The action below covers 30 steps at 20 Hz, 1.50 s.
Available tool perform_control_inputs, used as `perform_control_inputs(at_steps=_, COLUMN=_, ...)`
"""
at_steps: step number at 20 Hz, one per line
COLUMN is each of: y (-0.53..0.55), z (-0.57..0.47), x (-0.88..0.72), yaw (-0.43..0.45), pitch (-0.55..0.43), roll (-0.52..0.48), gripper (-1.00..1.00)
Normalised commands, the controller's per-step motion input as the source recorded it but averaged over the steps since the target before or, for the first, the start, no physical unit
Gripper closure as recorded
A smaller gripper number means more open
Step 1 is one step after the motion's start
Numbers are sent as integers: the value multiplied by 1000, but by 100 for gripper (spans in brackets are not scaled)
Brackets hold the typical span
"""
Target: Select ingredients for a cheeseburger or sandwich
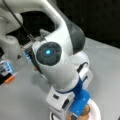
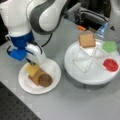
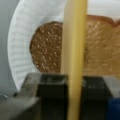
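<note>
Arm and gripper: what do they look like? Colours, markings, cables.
White glossy arm with dark grey joint bands, a round dark cap with a glowing cyan light, blue wrist mount, thin black cable. Gripper body white; fingers black in the wrist view.

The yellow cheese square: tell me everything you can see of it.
The yellow cheese square is a thin, flat, pale yellow toy slice, plastic or foam by its look. The pincer is shut on it, over the white paper plate. In the wrist view it shows edge-on as a narrow upright strip clamped between the dark fingers. Below it lie the toast square and the dark round patty; whether it touches them cannot be told.
</note>
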Motion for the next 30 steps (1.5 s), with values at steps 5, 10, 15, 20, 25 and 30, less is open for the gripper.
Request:
perform_control_inputs(at_steps=5, y=94, z=-67, x=166, yaw=33, pitch=198, roll=-270, gripper=100)
perform_control_inputs(at_steps=10, y=85, z=-123, x=138, yaw=95, pitch=102, roll=-182, gripper=100)
perform_control_inputs(at_steps=15, y=33, z=-152, x=43, yaw=151, pitch=57, roll=-160, gripper=100)
perform_control_inputs(at_steps=20, y=-101, z=-120, x=-31, yaw=215, pitch=7, roll=-161, gripper=100)
perform_control_inputs(at_steps=25, y=-129, z=-86, x=-82, yaw=232, pitch=3, roll=-122, gripper=100)
perform_control_inputs(at_steps=30, y=-50, z=-47, x=-81, yaw=156, pitch=-5, roll=-84, gripper=100)
